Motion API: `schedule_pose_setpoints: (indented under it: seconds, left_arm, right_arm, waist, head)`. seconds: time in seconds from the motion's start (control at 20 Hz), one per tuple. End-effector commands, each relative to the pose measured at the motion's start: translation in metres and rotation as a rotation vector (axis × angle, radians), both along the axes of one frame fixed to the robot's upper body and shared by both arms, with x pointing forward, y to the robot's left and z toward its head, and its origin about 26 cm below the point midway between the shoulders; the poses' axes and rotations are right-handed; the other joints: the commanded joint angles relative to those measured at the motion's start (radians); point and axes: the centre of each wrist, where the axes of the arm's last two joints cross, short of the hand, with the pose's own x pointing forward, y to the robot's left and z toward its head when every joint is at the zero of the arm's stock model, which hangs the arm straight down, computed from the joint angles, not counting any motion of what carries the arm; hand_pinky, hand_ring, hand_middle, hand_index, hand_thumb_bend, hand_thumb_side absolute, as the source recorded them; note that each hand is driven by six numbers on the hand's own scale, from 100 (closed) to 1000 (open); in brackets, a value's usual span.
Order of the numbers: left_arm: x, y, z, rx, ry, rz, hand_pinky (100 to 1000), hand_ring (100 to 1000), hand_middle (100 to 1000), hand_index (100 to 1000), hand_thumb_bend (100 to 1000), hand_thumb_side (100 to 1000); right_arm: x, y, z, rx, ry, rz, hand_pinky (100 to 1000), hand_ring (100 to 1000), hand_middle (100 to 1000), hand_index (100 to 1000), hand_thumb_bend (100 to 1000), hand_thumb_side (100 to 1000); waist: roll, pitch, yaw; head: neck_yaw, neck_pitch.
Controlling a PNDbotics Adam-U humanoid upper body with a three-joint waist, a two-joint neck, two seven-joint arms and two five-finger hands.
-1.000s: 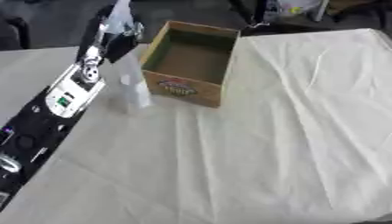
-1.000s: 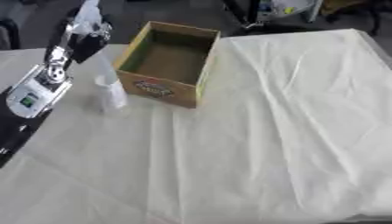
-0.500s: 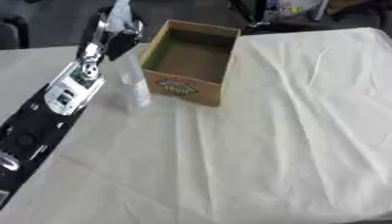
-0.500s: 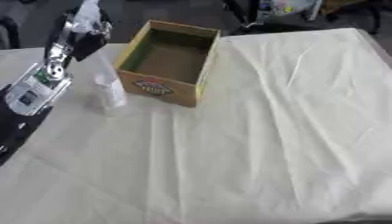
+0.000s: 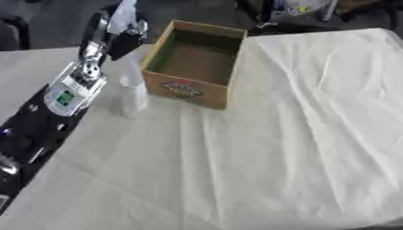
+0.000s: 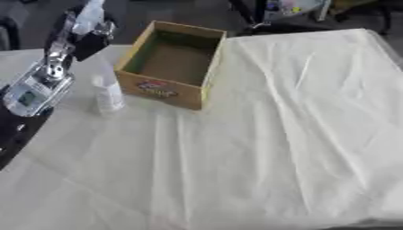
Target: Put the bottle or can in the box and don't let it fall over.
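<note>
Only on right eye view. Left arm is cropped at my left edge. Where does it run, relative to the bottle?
Observer: In the left eye view the left arm runs on down to the lower-left corner, passing left of the upright bottle.
Operator: Right hand anywhere on your side?
Observer: No, it shows in neither view.
Operator: Left hand on the bottle?
Observer: Yes. The left hand is at the bottle's top, beside the box.
</note>
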Motion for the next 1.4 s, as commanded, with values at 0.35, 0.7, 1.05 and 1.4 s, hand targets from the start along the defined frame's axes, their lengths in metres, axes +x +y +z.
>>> schedule_pose_setpoints:
  seconds: [0.35,0.7,1.05,1.4]
  left_arm:
    - [-0.008,0.005,0.034,-0.013,-0.096,-0.031,873,980,354,473,100,419]
    - [-0.015,-0.001,0.061,-0.059,-0.164,-0.076,873,963,350,473,100,443]
    - [-0.016,-0.011,0.085,-0.12,-0.236,-0.128,871,945,346,473,100,464]
    - [-0.017,-0.008,0.118,-0.157,-0.402,-0.123,850,881,331,466,100,531]
  right_arm:
    - [0.0,-0.003,0.011,-0.045,-0.213,0.002,554,835,866,795,100,470]
    - [-0.001,-0.003,0.011,-0.037,-0.201,0.004,560,837,866,797,100,470]
    - [0.0,-0.001,0.012,0.021,-0.189,-0.031,546,810,843,783,100,470]
    - [0.002,0.001,0.014,0.083,-0.193,-0.079,541,787,823,771,100,470]
  waist:
    - [0.0,-0.015,-0.001]
    - [-0.001,-0.016,-0.01]
    - [-0.007,-0.007,-0.036]
    - [-0.008,0.013,-0.099]
  head:
    - [-0.006,0.005]
    - [-0.007,0.005]
    - [-0.017,-0.018]
    - [-0.023,-0.066]
